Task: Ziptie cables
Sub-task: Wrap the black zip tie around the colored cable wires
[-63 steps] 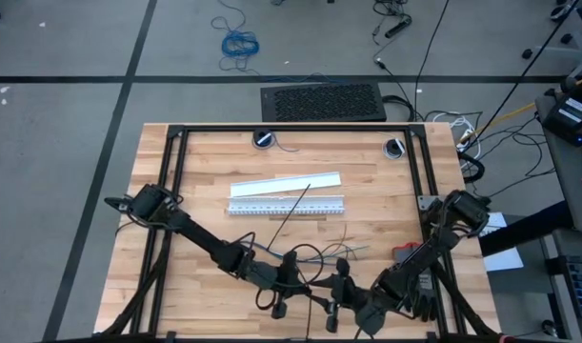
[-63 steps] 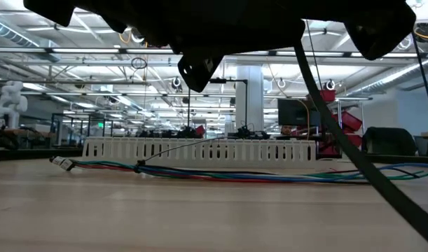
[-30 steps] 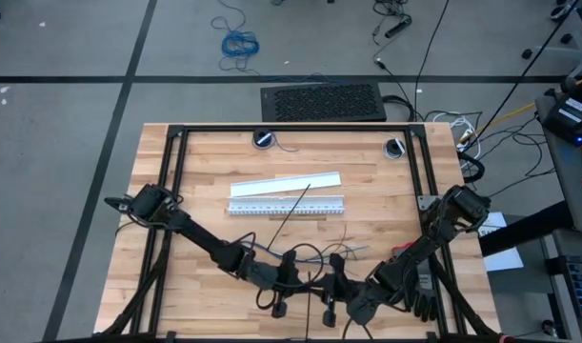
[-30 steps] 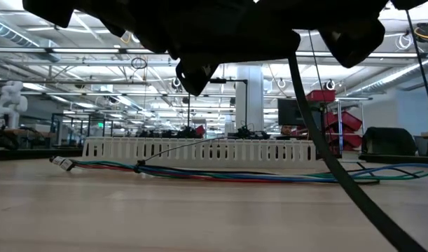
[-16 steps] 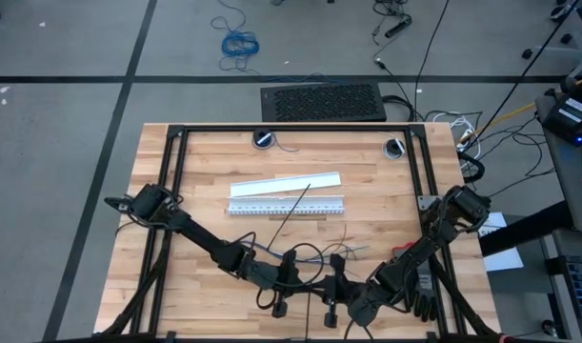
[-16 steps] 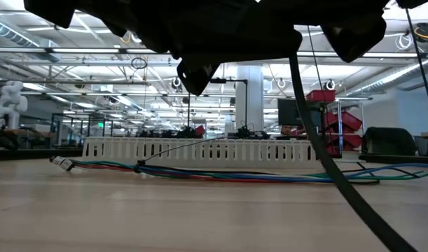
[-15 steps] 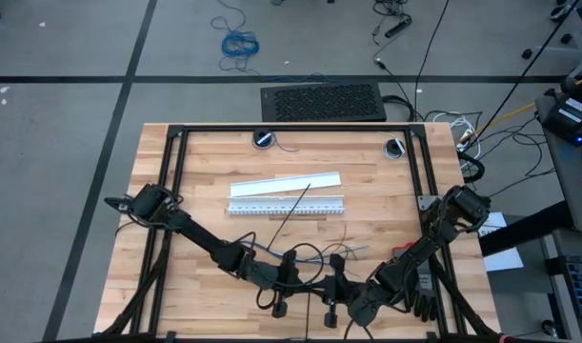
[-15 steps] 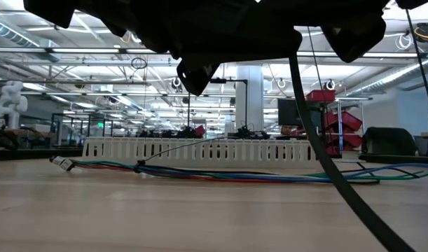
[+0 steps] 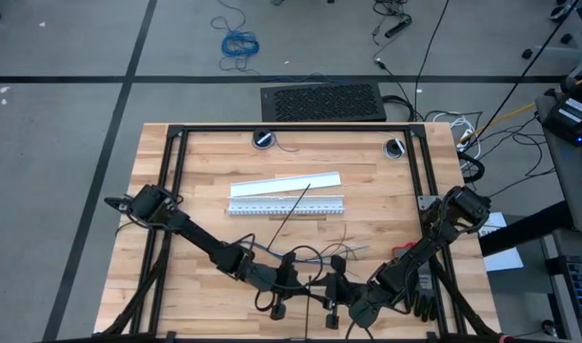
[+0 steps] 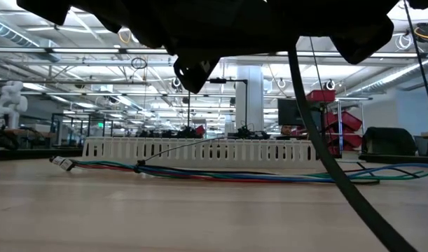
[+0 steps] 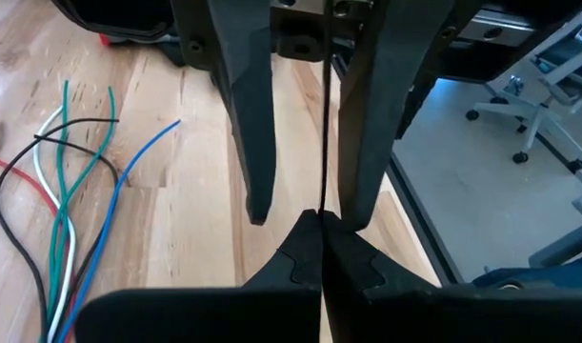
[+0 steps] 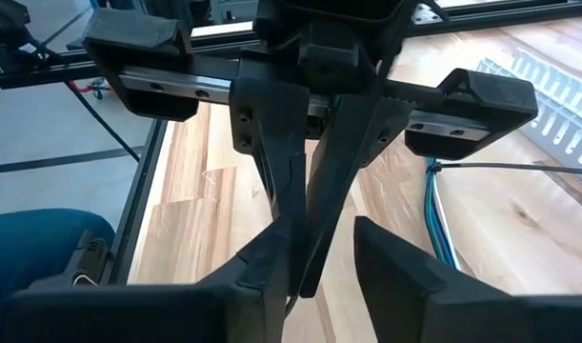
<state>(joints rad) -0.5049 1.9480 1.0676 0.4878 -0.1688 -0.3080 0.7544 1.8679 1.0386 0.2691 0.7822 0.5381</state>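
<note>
Wood table [image 9: 205,157] carries the cables [image 10: 221,173] before a white strip [image 9: 286,207], while near its front edge the left gripper [image 11: 321,221] pinches a ziptie [image 11: 325,124] facing the right gripper [image 12: 314,257], fingers apart.

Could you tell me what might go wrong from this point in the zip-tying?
1. Only the shut left gripper pinches the thin ziptie. The right gripper stands open around it, so the strip could slip or swing before it is regripped.
2. Both grippers sit tip to tip, so a small misalignment might make their fingers collide.
3. The cables lie fanned out on the table, so stray wires might escape the loop.
</note>
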